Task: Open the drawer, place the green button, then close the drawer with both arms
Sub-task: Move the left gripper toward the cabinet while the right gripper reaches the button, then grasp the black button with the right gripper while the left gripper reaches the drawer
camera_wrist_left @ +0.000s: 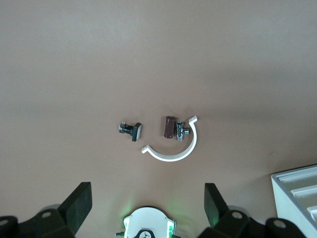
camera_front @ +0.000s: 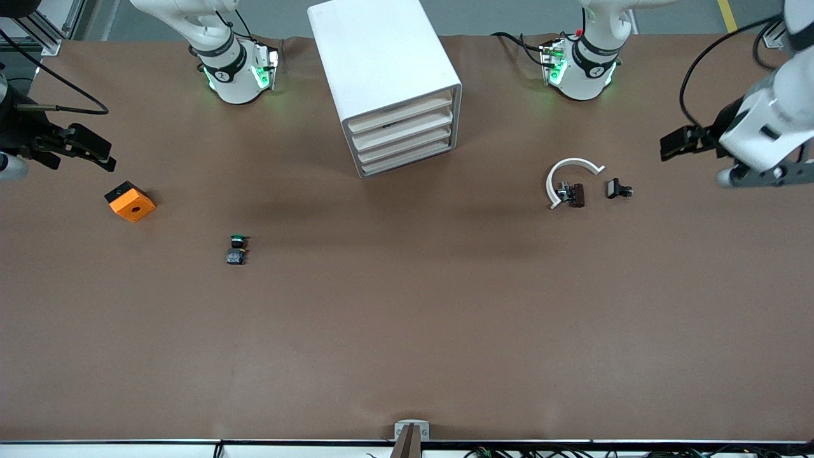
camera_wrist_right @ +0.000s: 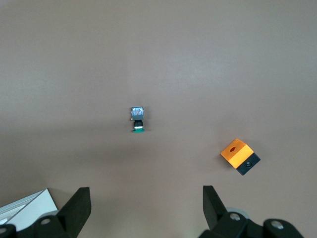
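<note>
The white cabinet (camera_front: pixel 388 70) stands between the two arm bases, and all its drawers are pushed in. The drawer (camera_front: pixel 407 160) is the lowest cream front. The button (camera_front: pixel 236 249) lies on the brown table, nearer to the front camera than the cabinet and toward the right arm's end. In the right wrist view the button (camera_wrist_right: pixel 137 119) shows its green cap and dark body. My right gripper (camera_front: pixel 105 156) hangs open over that end of the table, empty (camera_wrist_right: pixel 146 196). My left gripper (camera_front: pixel 668 146) hangs open and empty (camera_wrist_left: pixel 147 193) over the left arm's end.
An orange block with a hole (camera_front: pixel 130 202) lies below the right gripper. A white curved piece (camera_front: pixel 569 172), a brown and metal part (camera_front: pixel 572 194) and a black clip (camera_front: pixel 618 189) lie toward the left arm's end. The arm bases (camera_front: pixel 238 70) (camera_front: pixel 582 67) flank the cabinet.
</note>
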You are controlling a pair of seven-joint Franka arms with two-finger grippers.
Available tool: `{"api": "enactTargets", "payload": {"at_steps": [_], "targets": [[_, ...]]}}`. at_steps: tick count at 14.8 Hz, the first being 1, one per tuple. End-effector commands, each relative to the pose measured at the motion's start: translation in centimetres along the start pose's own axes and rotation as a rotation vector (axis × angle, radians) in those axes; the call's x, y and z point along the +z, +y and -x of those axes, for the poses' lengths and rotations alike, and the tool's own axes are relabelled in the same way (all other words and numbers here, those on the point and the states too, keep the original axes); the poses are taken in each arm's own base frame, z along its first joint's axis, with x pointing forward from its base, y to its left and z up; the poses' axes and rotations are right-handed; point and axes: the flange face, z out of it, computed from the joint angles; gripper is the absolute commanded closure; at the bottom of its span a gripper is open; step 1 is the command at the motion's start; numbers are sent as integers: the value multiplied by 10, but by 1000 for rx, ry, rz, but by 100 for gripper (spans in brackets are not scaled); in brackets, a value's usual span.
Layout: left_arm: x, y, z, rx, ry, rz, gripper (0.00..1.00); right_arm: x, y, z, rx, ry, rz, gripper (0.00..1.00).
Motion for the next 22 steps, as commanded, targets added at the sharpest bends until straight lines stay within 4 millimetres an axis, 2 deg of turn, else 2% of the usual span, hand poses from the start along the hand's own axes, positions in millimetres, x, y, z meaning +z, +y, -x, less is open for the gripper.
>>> {"api": "enactTargets", "payload": {"at_steps": [1, 5, 8, 11, 13, 14, 16, 20, 22], "targets": [[43, 34, -25, 25, -10, 19, 0, -3, -2, -1, -11, 6, 15, 0], [133, 91, -65, -98, -93, 4, 0, 6, -4, -6, -16, -11, 16, 0], [187, 133, -78, -302, -164, -42, 0, 18, -16, -12, -36, -30, 22, 0], [242, 192, -79, -514, -227, -78, 0, 38, -22, -23, -47, -60, 19, 0], [270, 224, -78, -672, -256, -76, 0, 70, -29, -36, -58, -117, 27, 0], [286, 238, -79, -755, -291, -71, 0, 82, -42, -41, -78, -124, 59, 0], [309, 259, -76, -948, -370, -82, 0, 119, -51, -54, -91, -131, 74, 0], [343, 306, -55, -1133, -444, -152, 0, 191, -51, -54, -97, -97, 62, 0], [349, 317, -54, -1249, -520, -146, 0, 236, -51, -46, -90, -63, 53, 0]]}}
